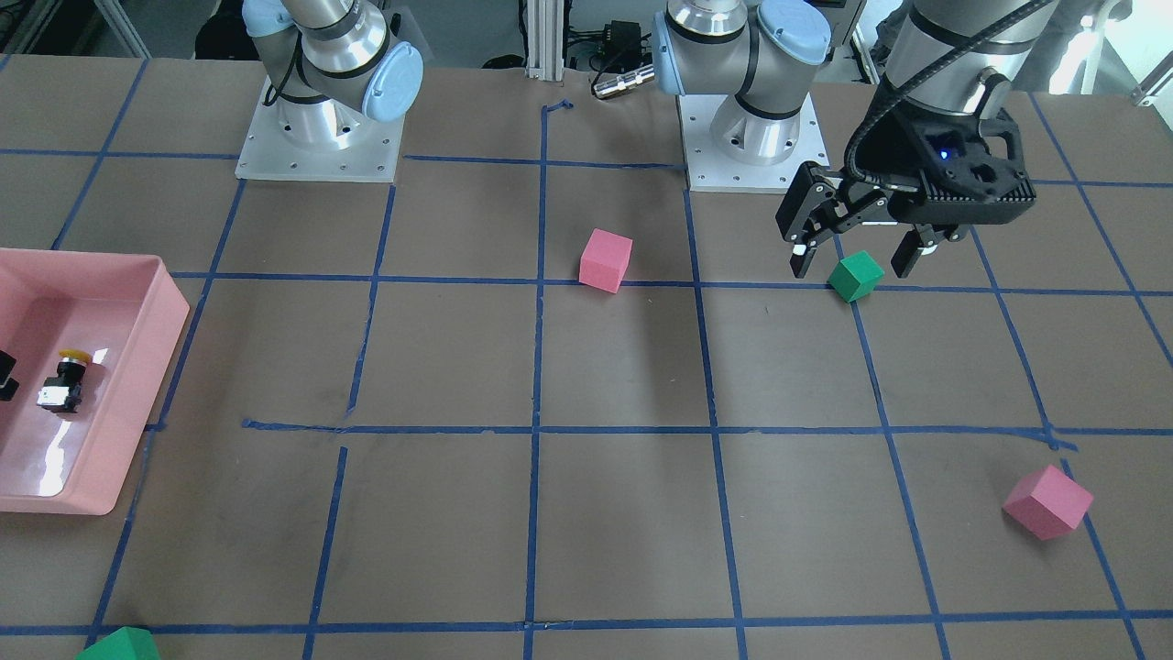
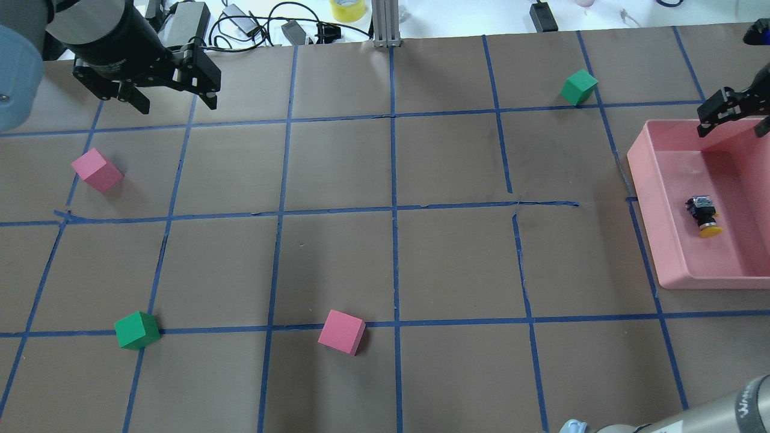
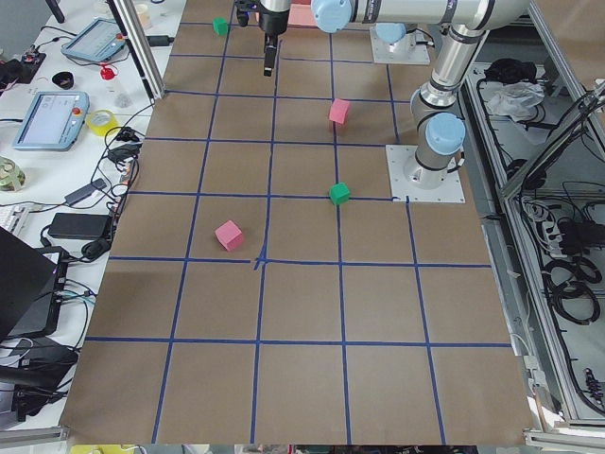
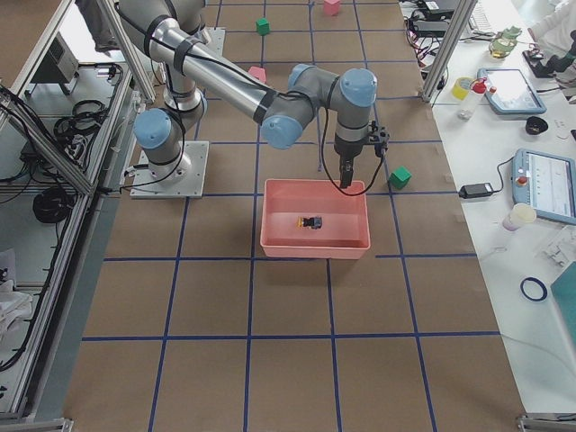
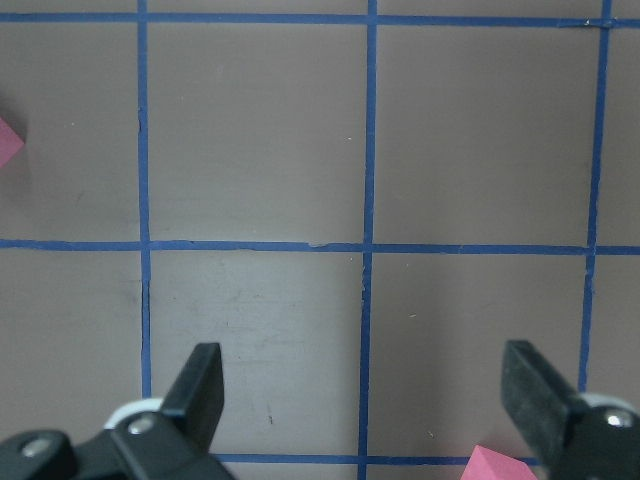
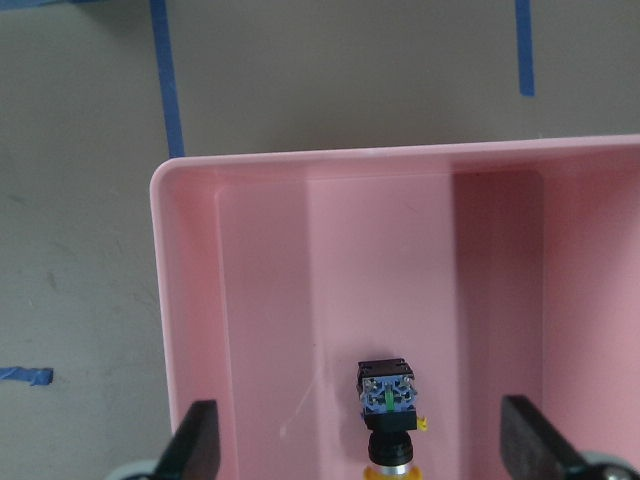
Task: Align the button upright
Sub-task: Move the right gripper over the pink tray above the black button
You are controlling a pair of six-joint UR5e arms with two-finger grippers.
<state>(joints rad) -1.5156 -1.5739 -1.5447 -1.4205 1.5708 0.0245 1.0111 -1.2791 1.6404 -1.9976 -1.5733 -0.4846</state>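
The button (image 2: 702, 215) lies on its side on the floor of the pink tray (image 2: 646, 180), yellow cap toward the robot, silvery terminal end away from it. It also shows small in the front view as the button (image 1: 66, 378). In the right wrist view the button (image 6: 388, 410) lies below and between the two fingers. My right gripper (image 2: 737, 123) hangs open above the tray, clear of the button. My left gripper (image 2: 175, 102) is open, holds nothing and hangs high over the left side of the table, far from the tray.
Two pink cubes (image 2: 96, 170) (image 2: 341, 332) and a green cube (image 2: 137, 330) lie on the left and middle of the taped brown table. Another green cube (image 2: 579, 86) sits just beyond the tray's far corner. Cables and gear line the far edge.
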